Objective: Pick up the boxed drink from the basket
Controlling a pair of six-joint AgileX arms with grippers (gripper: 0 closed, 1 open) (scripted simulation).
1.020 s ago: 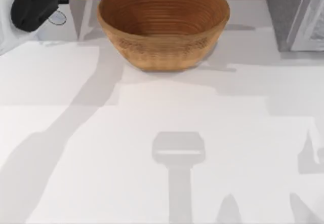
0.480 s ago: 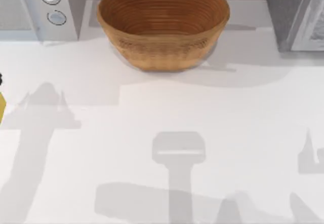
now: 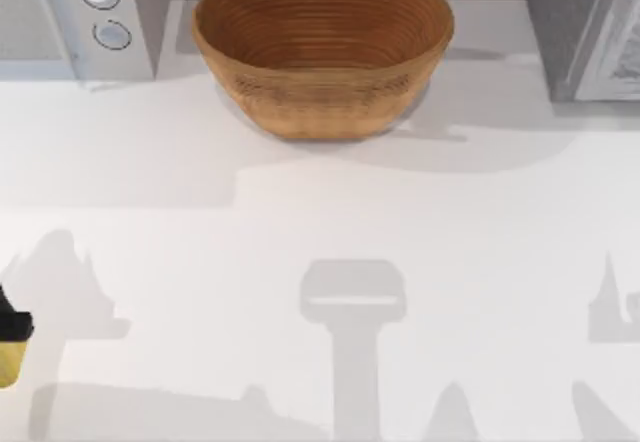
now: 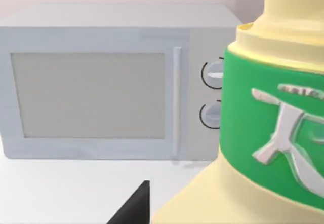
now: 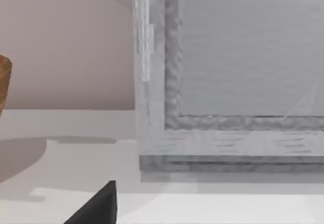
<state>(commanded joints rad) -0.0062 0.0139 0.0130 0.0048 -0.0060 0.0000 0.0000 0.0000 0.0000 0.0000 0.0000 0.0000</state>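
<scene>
at the far left edge of the table [image 3: 300,232], low in the top view, the left gripper [image 3: 8,324] appears as a dark shape with the boxed drink [image 3: 10,362] directly beneath it, pale yellow and cut off by the frame edge. half a second ago the same carton sat higher on that left edge; a second ago it was at the top, left of the basket. it has travelled down the left side and is well apart from the basket. in the left wrist view the boxed drink [image 4: 268,133] stands close against the camera, green band and whitish print visible, so the left claw is closed on it, carton clear of the table. behind it stands a microwave [image 4: 116,82], which the top view places at the upper left [image 3: 80,17], uncovered since the arm left that corner.

centre, top: the basket [image 3: 322,97] sits unmoved, nothing inside it.

right: a grey cabinet-like box [image 3: 585,27] at the upper right corner, unchanged. the right wrist view faces that box [image 5: 228,82] with a dark finger tip [image 5: 98,206] at its lower edge and a sliver of basket [image 5: 4,82]; whether the right claw is wide or narrow cannot be told.
</scene>
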